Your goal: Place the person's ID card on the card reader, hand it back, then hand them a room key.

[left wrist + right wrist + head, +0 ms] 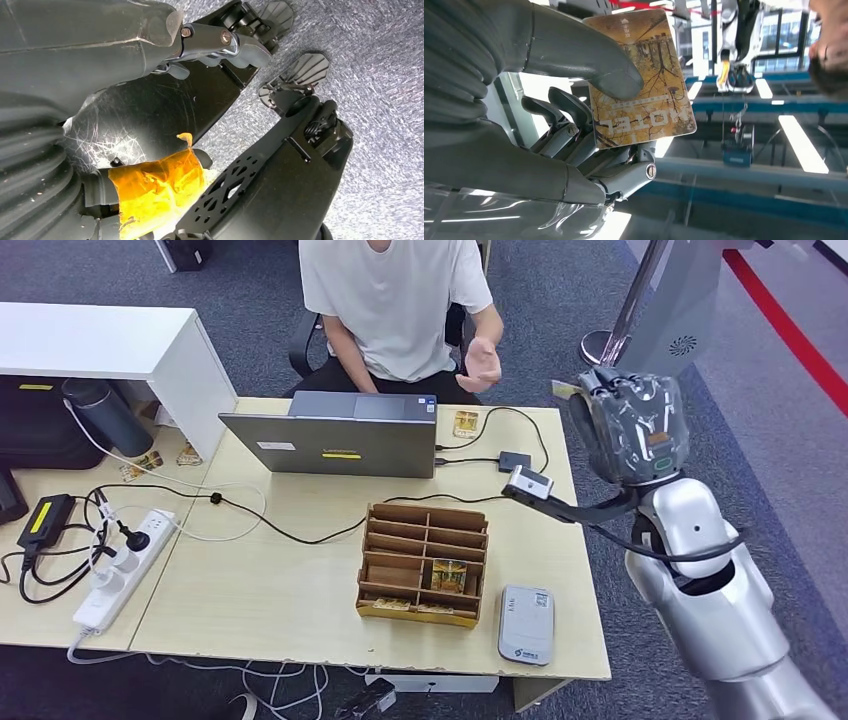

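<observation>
Reader: white card reader lies on the table, just right of the wooden organizer.
Right hand: raised beyond the organizer, thumb pinching a hotel key card.
Left hand: open and empty.
Person: open hand beyond the laptop.

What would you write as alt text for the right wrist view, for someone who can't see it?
The right robot hand holds up a yellow-brown card printed with the word HOTEL, pinned between its thick grey thumb and darker fingers. Behind it are bright ceiling lights, and part of a person's head shows at the frame's edge.
</observation>
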{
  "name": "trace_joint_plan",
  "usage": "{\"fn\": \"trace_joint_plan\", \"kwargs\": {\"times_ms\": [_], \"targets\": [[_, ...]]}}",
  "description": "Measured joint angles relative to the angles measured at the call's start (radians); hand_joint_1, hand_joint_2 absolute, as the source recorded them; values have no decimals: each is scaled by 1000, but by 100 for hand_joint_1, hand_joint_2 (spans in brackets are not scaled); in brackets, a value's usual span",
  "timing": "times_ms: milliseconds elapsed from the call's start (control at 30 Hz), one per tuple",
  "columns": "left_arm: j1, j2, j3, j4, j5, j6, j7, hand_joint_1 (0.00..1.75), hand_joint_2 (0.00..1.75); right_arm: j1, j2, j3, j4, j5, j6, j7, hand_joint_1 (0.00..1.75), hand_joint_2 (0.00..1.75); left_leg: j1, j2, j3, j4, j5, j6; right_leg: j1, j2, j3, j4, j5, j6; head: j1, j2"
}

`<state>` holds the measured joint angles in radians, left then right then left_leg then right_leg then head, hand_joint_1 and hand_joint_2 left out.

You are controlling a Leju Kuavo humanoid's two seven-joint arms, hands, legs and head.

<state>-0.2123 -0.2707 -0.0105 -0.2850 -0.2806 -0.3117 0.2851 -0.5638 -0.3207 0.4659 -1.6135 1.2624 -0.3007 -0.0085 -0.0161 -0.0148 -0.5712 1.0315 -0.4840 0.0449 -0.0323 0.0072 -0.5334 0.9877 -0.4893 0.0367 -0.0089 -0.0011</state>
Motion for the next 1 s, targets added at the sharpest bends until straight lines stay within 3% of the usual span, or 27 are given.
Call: {"fn": "trace_joint_plan", "kwargs": {"times_ms": [267,567,700,1000], "targets": [[-2,0,-38,0,-5,-11,-9,0,175,-132,59,2,103,10,20,18,175,175,0,-1,0,0,0,0,0,-1,0,0,0,0,0,0],[-1,2,-96,0,-19,-45,-33,0,175,-272,149,-11,335,19,57,111,175,175,0,-1,0,0,1,0,0,-1,0,0,0,0,0,0],[-1,3,-110,0,-17,-49,-34,0,175,-274,179,-25,390,13,52,114,0,175,0,-2,0,0,1,0,0,-1,0,0,0,0,0,0],[0,10,-132,0,-7,-35,-37,0,175,-196,196,-36,371,2,27,91,0,175,0,-2,0,0,1,0,0,-1,-1,0,0,0,0,0]]}}
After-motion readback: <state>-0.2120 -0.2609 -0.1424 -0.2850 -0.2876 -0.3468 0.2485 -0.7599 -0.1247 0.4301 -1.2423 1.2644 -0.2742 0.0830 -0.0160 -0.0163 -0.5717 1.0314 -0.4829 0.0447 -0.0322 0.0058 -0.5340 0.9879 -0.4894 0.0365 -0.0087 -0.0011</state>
